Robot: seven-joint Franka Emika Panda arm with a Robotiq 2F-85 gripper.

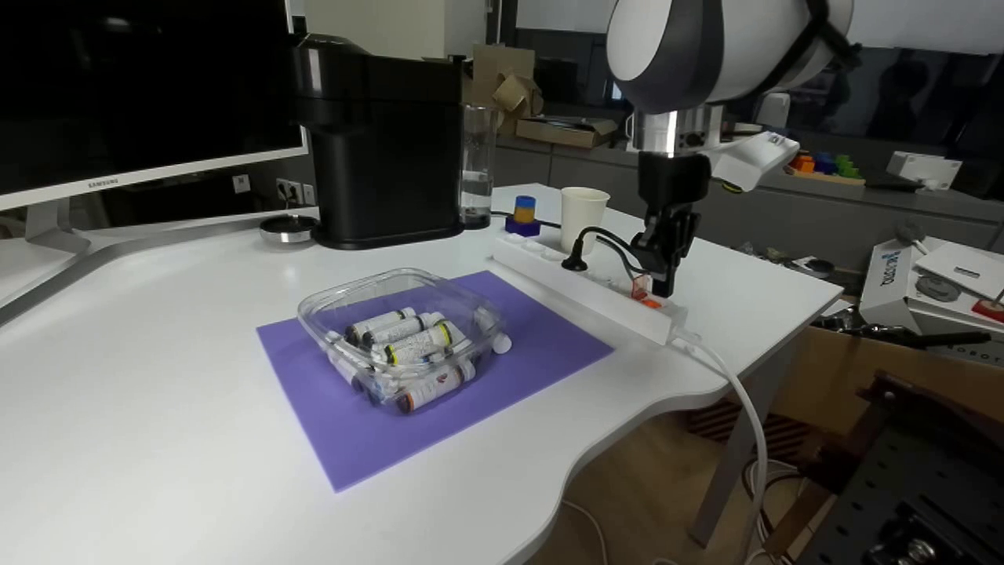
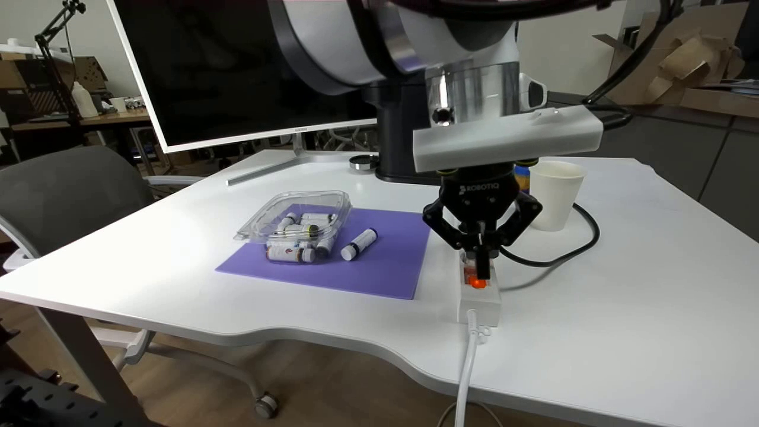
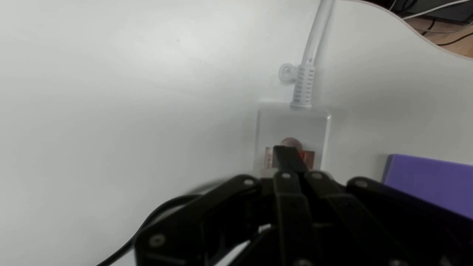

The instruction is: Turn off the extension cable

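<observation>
The extension cable, a long white power strip [image 1: 596,292], lies on the table; its near end also shows in an exterior view [image 2: 479,307] and in the wrist view [image 3: 295,120]. Its red-orange switch [image 2: 477,283] is close to the end where the thick white cord [image 3: 316,33] enters. A black plug [image 1: 575,263] sits in the strip. My gripper [image 2: 483,270] points down with its fingers together and nothing between them. Its fingertips [image 1: 663,286] are right at the switch; in the wrist view the fingertip [image 3: 288,155] covers part of the switch. I cannot tell whether it touches.
A clear tray [image 1: 400,275] of small cylinders stands on a purple mat [image 1: 502,392] beside the strip. A white paper cup [image 2: 554,196], a black cord [image 2: 563,258] and a small blue-orange block [image 1: 524,210] are close by. The table edge [image 2: 439,385] is near the cord end.
</observation>
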